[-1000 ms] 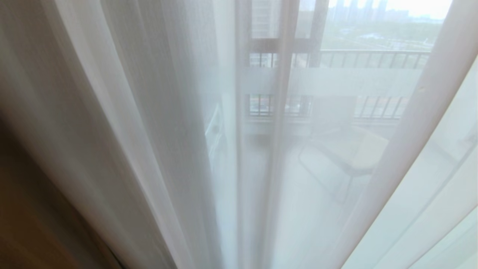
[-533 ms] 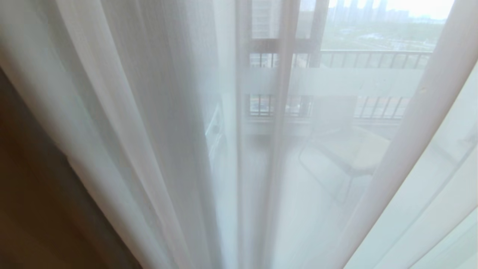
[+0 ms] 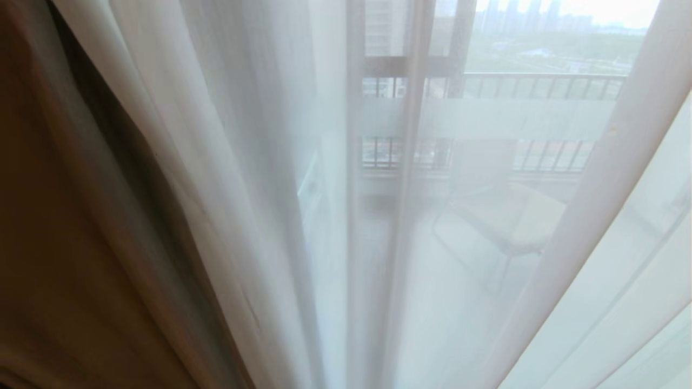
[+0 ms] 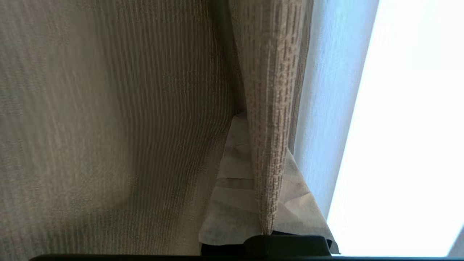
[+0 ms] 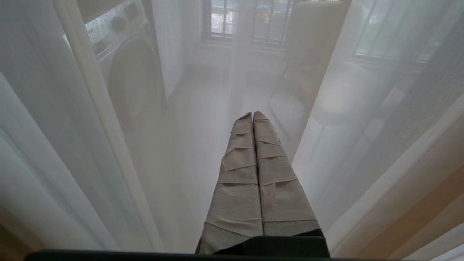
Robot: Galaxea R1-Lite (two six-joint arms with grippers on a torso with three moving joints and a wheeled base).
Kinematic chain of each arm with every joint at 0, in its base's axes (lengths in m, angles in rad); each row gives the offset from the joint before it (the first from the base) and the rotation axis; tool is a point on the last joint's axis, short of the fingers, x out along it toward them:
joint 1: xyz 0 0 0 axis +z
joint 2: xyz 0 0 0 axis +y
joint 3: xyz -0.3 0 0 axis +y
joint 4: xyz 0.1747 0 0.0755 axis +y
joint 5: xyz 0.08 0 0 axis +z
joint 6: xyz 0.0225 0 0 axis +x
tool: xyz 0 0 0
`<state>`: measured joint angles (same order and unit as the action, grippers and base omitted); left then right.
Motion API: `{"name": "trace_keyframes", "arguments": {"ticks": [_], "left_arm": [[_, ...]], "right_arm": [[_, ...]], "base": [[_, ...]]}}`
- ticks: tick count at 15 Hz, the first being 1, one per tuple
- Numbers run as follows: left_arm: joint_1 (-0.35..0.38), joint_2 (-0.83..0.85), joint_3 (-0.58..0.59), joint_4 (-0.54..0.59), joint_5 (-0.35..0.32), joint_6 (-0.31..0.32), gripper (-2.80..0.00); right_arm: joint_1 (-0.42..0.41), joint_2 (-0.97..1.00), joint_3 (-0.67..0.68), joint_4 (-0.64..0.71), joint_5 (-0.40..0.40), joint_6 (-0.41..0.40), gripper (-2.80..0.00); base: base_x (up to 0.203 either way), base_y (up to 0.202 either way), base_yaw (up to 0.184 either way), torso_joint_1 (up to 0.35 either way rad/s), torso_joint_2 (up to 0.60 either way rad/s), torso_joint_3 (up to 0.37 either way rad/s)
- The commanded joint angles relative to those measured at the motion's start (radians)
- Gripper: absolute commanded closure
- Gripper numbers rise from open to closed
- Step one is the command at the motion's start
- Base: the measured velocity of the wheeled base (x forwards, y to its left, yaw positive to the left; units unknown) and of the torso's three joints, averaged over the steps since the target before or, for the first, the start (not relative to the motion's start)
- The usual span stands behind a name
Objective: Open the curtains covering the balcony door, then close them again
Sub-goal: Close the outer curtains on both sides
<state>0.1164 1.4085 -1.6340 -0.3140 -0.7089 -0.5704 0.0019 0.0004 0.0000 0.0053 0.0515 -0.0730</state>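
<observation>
The thick cream-beige curtain hangs at the scene's left, its long folds running vertically, with the white sheer over the balcony door. The left pincer is pressed together, pinching 1 pleat of that curtain edge (the nearer arm). The right pincer sits pressed together, empty, against the sheer.

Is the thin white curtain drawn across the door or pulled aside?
Drawn. The sheer hangs across the glass; the balcony rail shows only hazily through it. The thick drape covers only the left edge.
</observation>
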Motion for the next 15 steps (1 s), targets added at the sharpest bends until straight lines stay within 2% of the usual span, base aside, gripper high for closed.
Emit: {"name": "trace_keyframes", "arguments": {"ticks": [1,8,12,15], "left_arm": [[-0.043,0.004,0.0,0.004,-0.006,0.002,0.0],[-0.115,0.001,0.008,0.009,-0.004,0.02,0.0],[-0.096,-0.023,0.033,0.009,0.0,0.021,0.0],[-0.035,-0.054,0.06,0.007,0.0,0.021,0.0]], "right_arm": [[0.001,0.0,0.0,0.001,0.001,-0.001,0.0],[0.001,0.0,0.0,0.0,0.001,-0.001,0.0],[0.0,0.0,0.0,0.0,0.001,-0.001,0.0],[0.0,0.0,0.0,0.001,0.001,-0.001,0.0]], "base": [[0.0,0.0,0.0,0.0,0.0,0.0],[0.0,0.0,0.0,0.0,0.0,0.0],[0.0,0.0,0.0,0.0,0.0,0.0],[0.0,0.0,0.0,0.0,0.0,0.0]]}}
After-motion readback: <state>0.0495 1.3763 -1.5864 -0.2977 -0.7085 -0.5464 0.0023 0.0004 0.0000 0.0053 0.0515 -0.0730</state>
